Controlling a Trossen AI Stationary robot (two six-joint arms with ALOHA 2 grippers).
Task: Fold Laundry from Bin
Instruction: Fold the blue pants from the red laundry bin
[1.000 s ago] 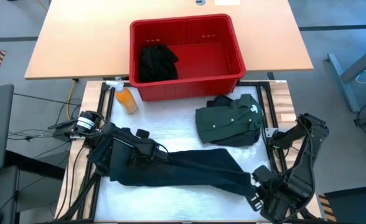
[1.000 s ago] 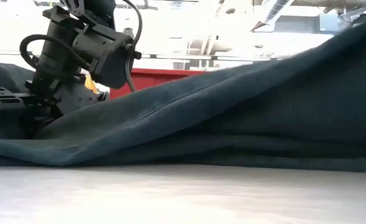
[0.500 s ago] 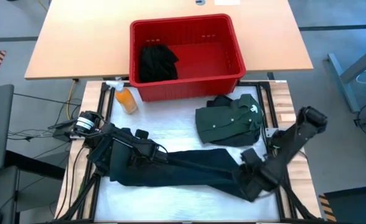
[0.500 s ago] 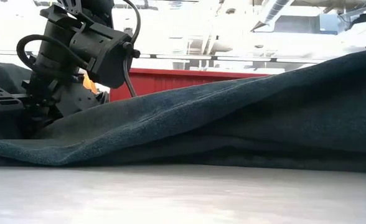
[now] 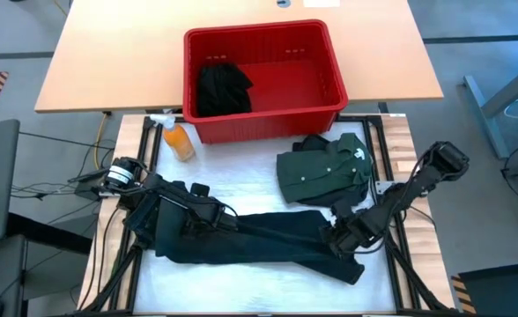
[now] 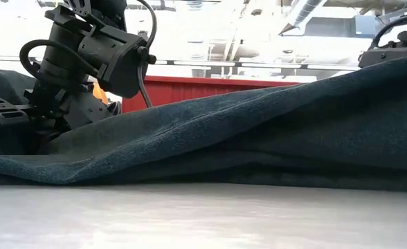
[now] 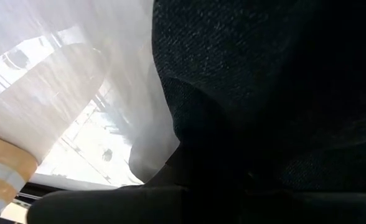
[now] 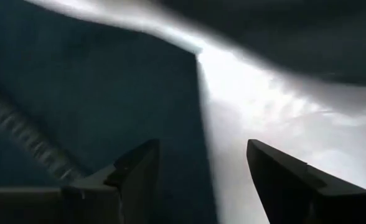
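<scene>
- Laundry: long dark garment (image 5: 259, 242) spread across near part of worktop (image 5: 92, 70), lying on white sheet (image 5: 241, 189); runs from left arm to right arm. In low view it fills the foreground as a low ridge.
- Bin (image 5: 334, 75), red, sits mid-worktop beyond the sheet; black clothes (image 5: 221, 86) bunched in its left half, right half bare.
- Green shirt (image 5: 322, 169), collared, white neck label, folded just in front of bin's right corner, apart from long garment.
- Left end effector (image 5: 208, 214) low at garment's left end, clenched on the dark fabric; wrist view shows dark cloth pressed close on the right, white sheet on the left.
- Right end effector (image 8: 201, 180) at garment's right end, fingers spread wide, released, nothing between them; cloth edge and white sheet just ahead.
- Orange spray bottle (image 5: 176, 136) beside bin's near left corner, standing upright.
</scene>
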